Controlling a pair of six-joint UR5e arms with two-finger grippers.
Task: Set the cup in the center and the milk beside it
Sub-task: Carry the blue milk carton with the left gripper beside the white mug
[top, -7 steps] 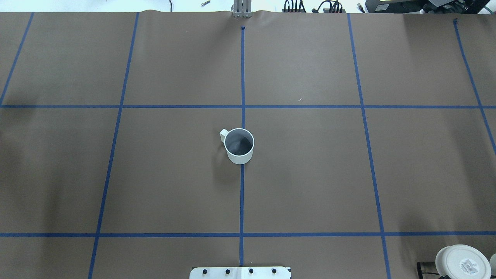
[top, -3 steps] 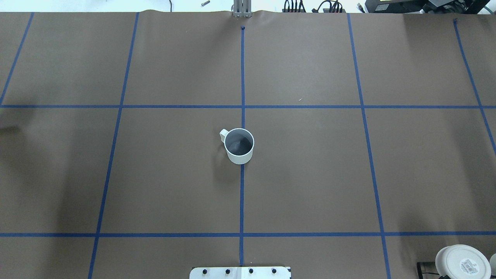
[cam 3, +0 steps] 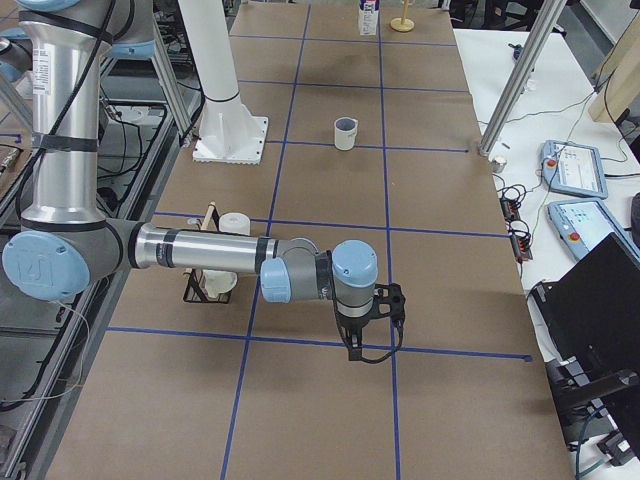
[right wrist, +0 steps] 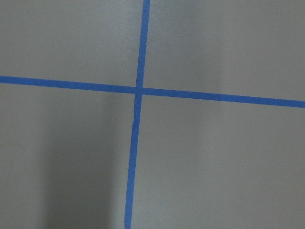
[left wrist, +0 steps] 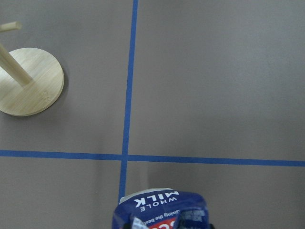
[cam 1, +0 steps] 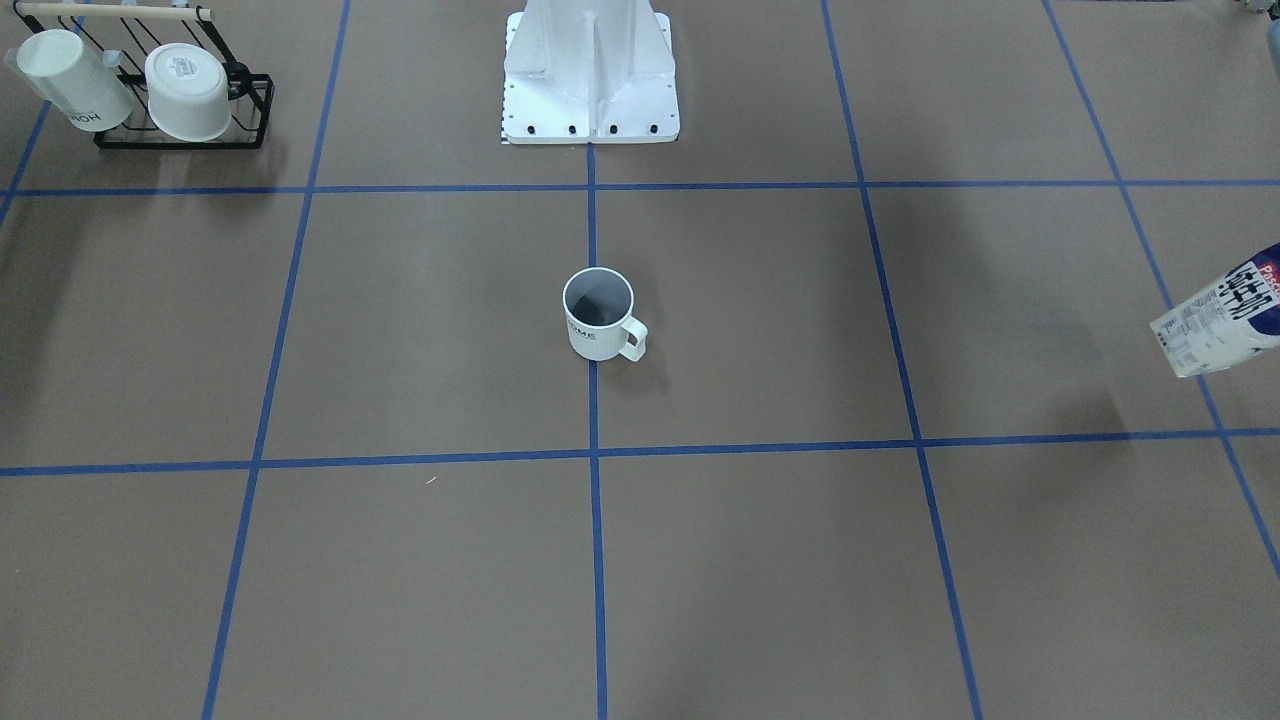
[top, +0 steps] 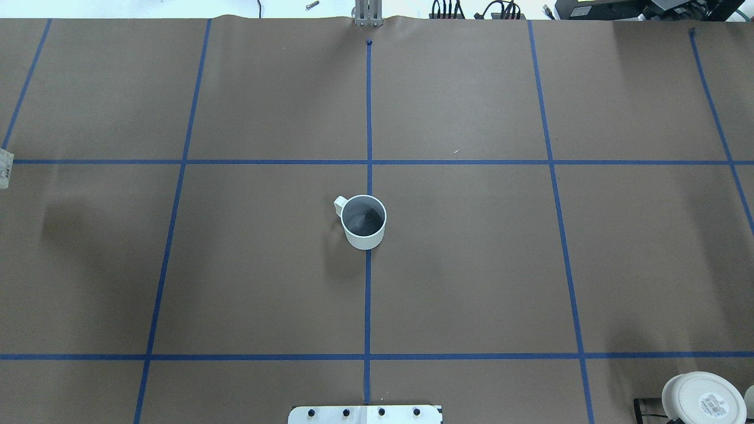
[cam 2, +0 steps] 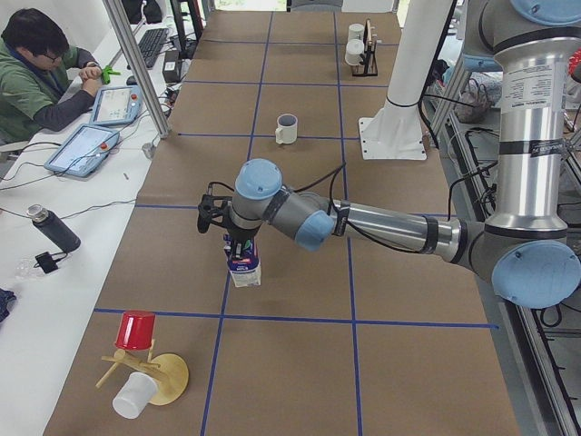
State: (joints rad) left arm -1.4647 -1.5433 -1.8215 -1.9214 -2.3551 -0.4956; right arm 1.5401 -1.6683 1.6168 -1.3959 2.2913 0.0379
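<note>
The cup [top: 364, 221], a white mug with a dark inside, stands upright on the centre tape line; it also shows in the front view [cam 1: 598, 325] with its handle toward the robot's left. The milk [cam 1: 1220, 320] hangs tilted above the table at the robot's far left, and only its corner [top: 5, 168] shows overhead. In the left side view my left gripper [cam 2: 240, 243] sits on top of the carton [cam 2: 243, 268]. The left wrist view shows the carton's blue top [left wrist: 162, 210]. My right gripper [cam 3: 375, 345] hovers over bare table; it is open.
A black wire rack [cam 1: 180, 135] holding white cups stands at the robot's near right. A wooden cup stand [cam 2: 150, 377] with a red cup is at the far left end. The robot's base [cam 1: 590, 90] is behind the cup. An operator [cam 2: 36, 77] sits beside the table.
The milk's corner has come into the overhead view at the left edge, and its shadow has moved right across the table. The cup has not moved.
</note>
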